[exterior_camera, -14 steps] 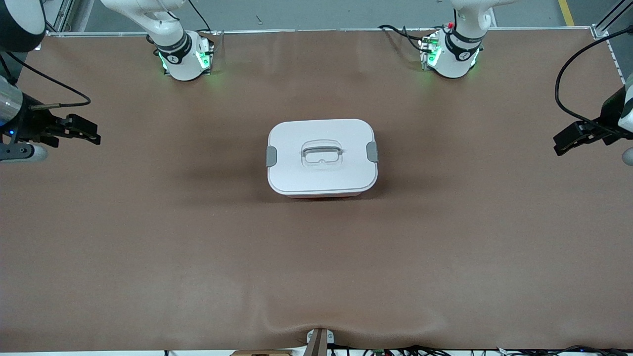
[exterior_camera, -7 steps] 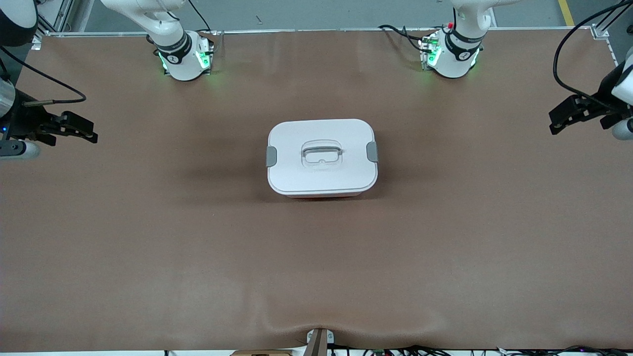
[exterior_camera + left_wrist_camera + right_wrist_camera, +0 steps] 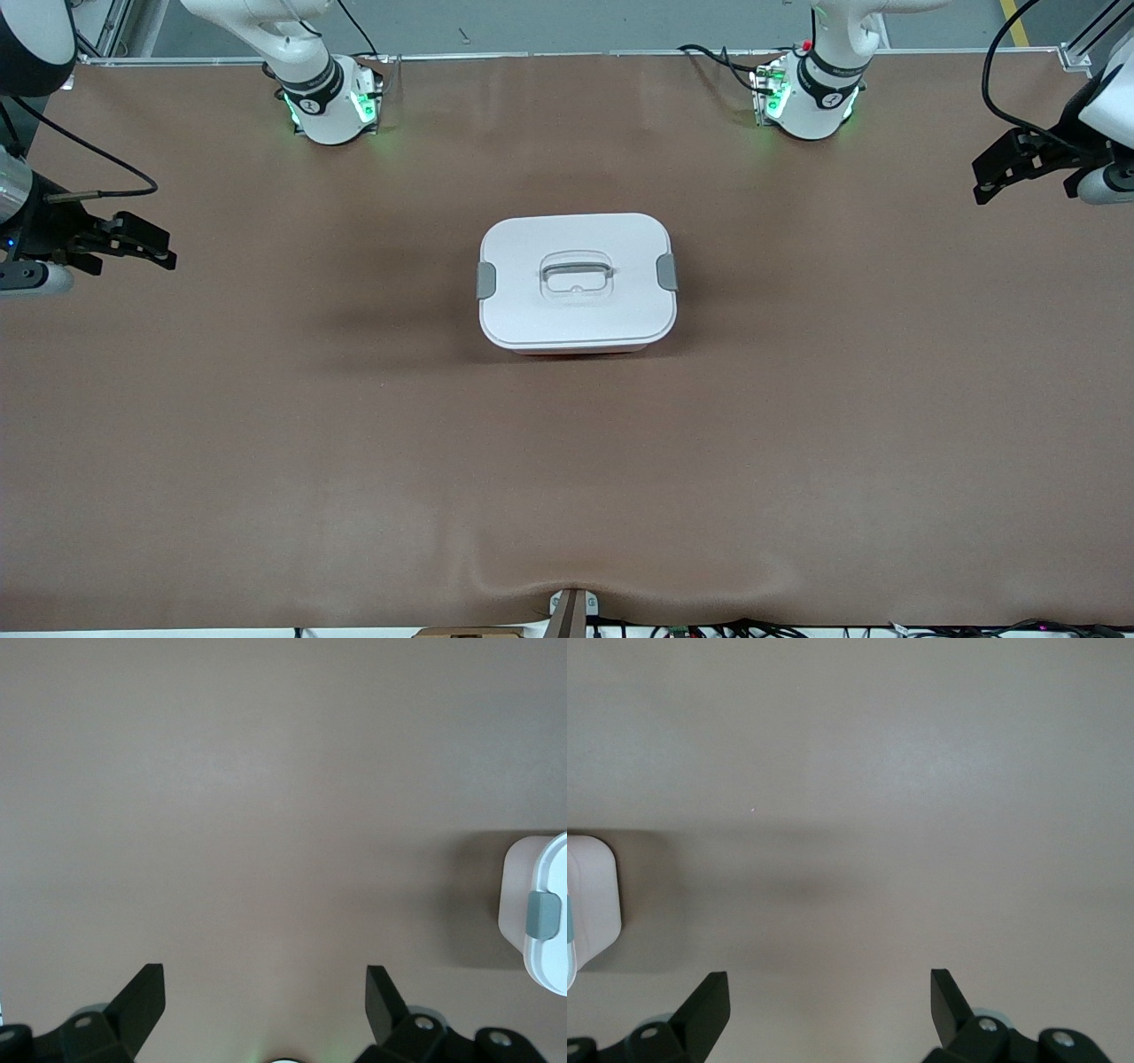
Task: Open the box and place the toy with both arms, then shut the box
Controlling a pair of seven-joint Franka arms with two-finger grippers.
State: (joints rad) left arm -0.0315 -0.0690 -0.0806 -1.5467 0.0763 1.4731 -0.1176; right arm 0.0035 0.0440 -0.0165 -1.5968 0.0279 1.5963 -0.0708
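Here the box sits closed in the middle of the table, its white lid on and a grey clip at each end. The left gripper hangs over the table's left-arm end and the right gripper over its right-arm end, each well apart from the box. Both have their fingers spread wide and hold nothing.

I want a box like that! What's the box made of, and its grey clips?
The box looks like smooth plastic: its white lid has a soft matte sheen and moulded rounded corners. The grey clips seem matte plastic too, maybe rubbery; the look can't settle that.
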